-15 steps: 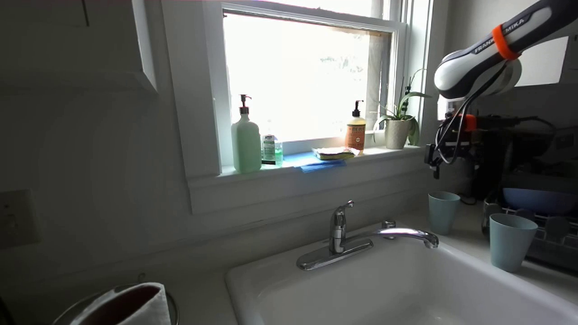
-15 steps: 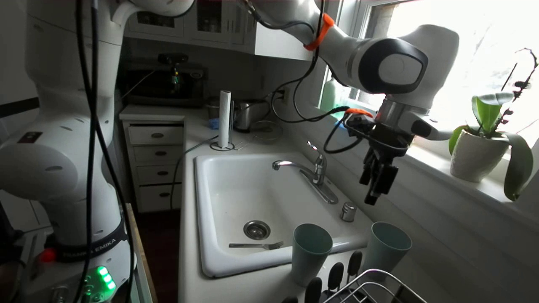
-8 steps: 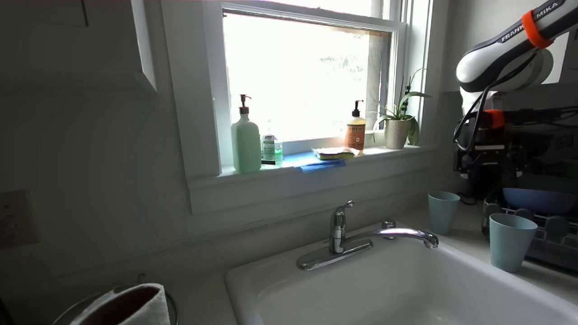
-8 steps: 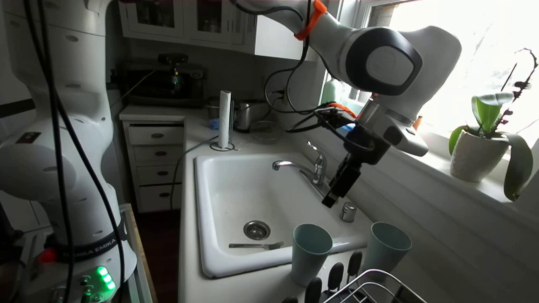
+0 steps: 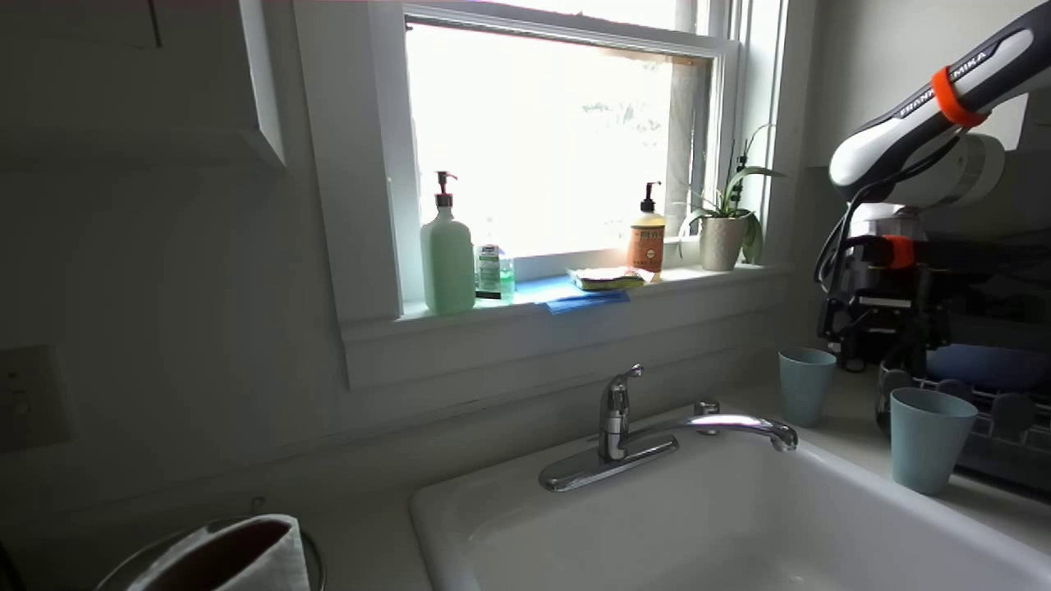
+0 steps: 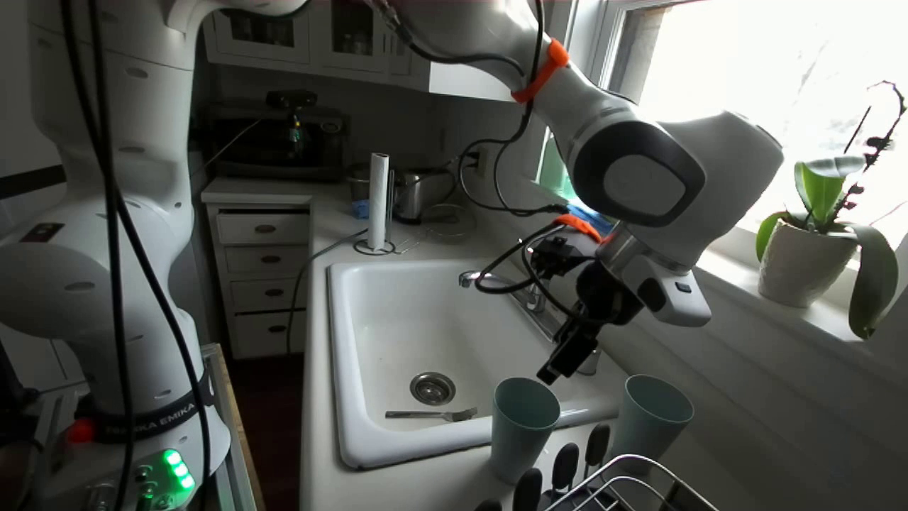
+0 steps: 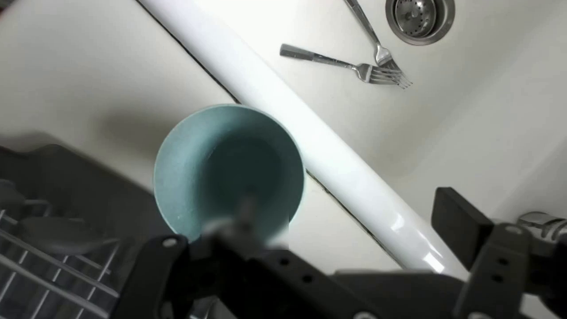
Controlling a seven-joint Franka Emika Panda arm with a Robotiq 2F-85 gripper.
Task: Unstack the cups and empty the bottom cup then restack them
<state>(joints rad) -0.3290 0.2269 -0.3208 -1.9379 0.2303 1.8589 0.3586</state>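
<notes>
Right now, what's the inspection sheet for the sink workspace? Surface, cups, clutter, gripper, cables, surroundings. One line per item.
Surface: pale counter beside the sink; wet or dry, can't tell.
Front cup: upright on the counter, floor too dark to read.
Wall cup: upright on the counter, apart from the front cup.
Clutter: two forks in the sink, tines crossing, near the drain; rack beside the cups.
Gripper: open, close to the front cup's rim; contact can't be told.
Cables: run along the arm, loop by the gripper; on the cups, nothing seen.
Surroundings: pump bottles, sponge and plant on the windowsill; faucet at the sink's back edge.
</notes>
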